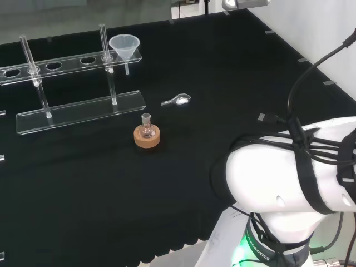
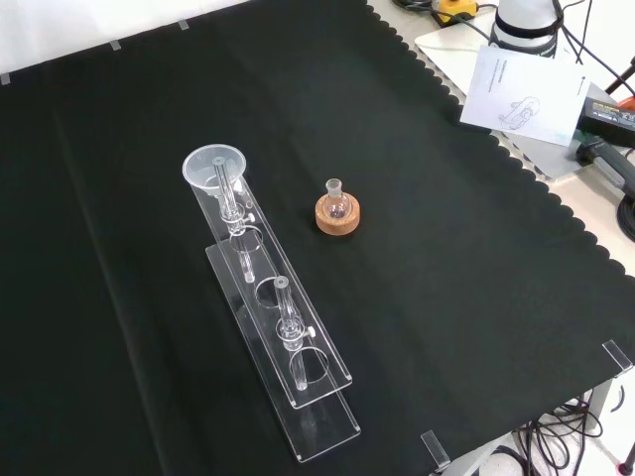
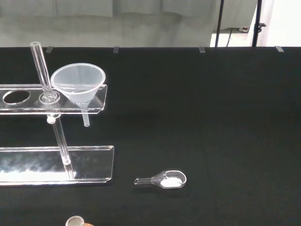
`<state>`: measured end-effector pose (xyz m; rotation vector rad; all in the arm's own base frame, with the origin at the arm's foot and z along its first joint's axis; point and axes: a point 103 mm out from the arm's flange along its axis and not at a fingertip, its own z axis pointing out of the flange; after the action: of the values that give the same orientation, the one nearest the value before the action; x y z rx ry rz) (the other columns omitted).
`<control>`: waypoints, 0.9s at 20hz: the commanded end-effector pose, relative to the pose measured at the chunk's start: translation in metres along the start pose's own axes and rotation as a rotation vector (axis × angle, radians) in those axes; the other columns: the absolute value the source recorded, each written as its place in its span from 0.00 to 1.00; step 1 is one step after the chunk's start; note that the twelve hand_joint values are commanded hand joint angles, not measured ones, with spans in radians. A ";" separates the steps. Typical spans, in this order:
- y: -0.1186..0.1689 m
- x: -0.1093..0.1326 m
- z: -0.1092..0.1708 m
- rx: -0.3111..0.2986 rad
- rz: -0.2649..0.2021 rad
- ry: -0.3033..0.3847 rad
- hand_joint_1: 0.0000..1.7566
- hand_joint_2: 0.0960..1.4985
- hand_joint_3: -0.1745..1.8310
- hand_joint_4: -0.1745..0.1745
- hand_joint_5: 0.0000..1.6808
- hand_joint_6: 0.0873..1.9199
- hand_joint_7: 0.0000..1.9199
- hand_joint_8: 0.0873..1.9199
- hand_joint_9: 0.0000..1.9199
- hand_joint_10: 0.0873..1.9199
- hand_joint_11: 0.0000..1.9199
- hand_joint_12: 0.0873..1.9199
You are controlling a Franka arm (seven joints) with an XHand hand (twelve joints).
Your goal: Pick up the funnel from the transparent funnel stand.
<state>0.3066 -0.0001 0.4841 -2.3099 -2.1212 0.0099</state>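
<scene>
Funnel [image 1: 123, 44] is sitting in the end hole of the transparent funnel stand [image 1: 78, 114], its spout hanging free below, so it can be lifted straight out. Hand's state I cannot tell.

- The arm's white links [image 1: 289, 183], wrapped in black cables, bulk low at the head view's right.
- The arm's base [image 2: 526, 20] stands at the front view's top edge.
</scene>
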 end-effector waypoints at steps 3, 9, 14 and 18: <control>0.000 -0.001 0.000 -0.007 0.004 -0.006 0.00 0.79 0.23 0.65 0.05 0.00 0.04 0.00 0.06 0.24 0.00 0.66; -0.001 0.006 0.000 -0.012 0.007 -0.026 0.00 0.79 0.23 0.65 0.06 0.00 0.04 0.00 0.06 0.25 0.00 0.67; 0.002 0.010 0.002 -0.005 0.021 -0.039 0.00 0.79 0.23 0.65 0.06 0.00 0.04 0.00 0.06 0.25 0.00 0.67; 0.008 0.023 0.005 0.001 0.033 -0.047 0.00 0.79 0.24 0.65 0.06 0.00 0.04 0.00 0.06 0.25 0.00 0.67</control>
<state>0.3090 0.0073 0.4827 -2.3468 -2.1166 0.0380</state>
